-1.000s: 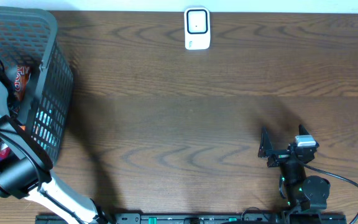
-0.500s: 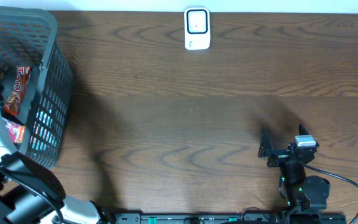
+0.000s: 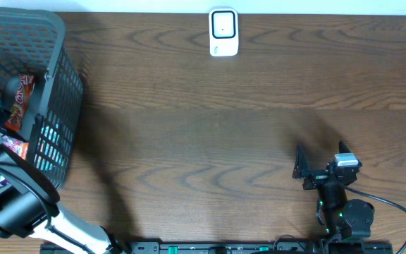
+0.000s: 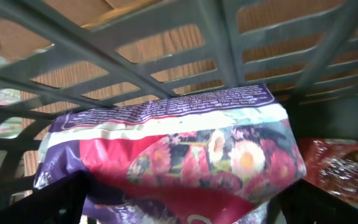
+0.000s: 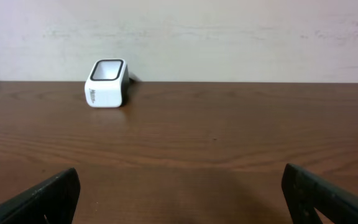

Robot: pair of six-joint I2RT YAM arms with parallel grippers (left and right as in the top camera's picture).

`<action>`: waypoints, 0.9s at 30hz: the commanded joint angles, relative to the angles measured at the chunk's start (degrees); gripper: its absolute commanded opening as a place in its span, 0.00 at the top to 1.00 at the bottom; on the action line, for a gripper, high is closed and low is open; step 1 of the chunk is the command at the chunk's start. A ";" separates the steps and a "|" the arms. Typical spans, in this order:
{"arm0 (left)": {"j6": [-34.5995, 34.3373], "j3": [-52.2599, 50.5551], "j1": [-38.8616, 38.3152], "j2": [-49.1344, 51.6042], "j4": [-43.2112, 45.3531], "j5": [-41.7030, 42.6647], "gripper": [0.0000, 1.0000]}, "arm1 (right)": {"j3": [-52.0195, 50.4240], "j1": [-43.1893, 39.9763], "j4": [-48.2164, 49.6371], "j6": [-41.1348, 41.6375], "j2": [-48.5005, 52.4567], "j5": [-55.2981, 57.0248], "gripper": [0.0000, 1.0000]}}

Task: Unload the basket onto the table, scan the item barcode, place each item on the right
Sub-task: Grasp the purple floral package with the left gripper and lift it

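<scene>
A purple and pink flowered packet [image 4: 173, 143] lies in the dark plastic basket [image 3: 55, 106] at the table's left end. My left gripper [image 4: 182, 200] reaches down inside the basket, jaws wide open, one on each side of the packet's near end. No barcode shows on the packet. From overhead the left gripper is hidden in the basket. The white scanner [image 3: 223, 32] stands at the far middle edge and is also seen as the scanner [image 5: 107, 83] from the right wrist. My right gripper [image 3: 321, 161] rests open and empty at the near right.
A red snack packet [image 4: 344, 171] lies to the right of the flowered one. Overhead, red and orange packets [image 3: 20, 99] show inside the basket. Basket mesh walls [image 4: 166, 56] close in around the left gripper. A pale wall [image 5: 229, 31] stands behind the scanner.
My left arm has shifted inside the basket, uncovering more of the red packets. The right arm and the scanner have not moved.
</scene>
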 commanded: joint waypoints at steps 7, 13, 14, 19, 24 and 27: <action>4.87 0.04 0.70 4.17 0.11 4.85 0.81 | -0.20 0.92 -0.11 0.37 -0.28 0.07 0.01; 4.85 0.11 0.68 1.29 -2.29 4.87 0.93 | -0.20 0.92 -0.09 0.37 -0.28 0.07 0.01; 4.85 0.11 0.61 0.35 -2.36 5.14 0.93 | -0.20 0.92 -0.11 0.37 -0.28 0.07 0.01; 4.42 0.11 -0.22 -9.20 -0.85 9.94 0.93 | -0.20 0.92 -0.11 0.37 -0.28 0.07 0.01; 4.42 0.09 -0.83 -17.25 1.73 15.34 0.93 | -0.20 0.92 -0.09 0.37 -0.28 0.07 0.01; 4.44 0.09 -0.83 -18.49 1.60 16.57 0.93 | -0.20 0.92 -0.11 0.37 -0.28 0.07 0.01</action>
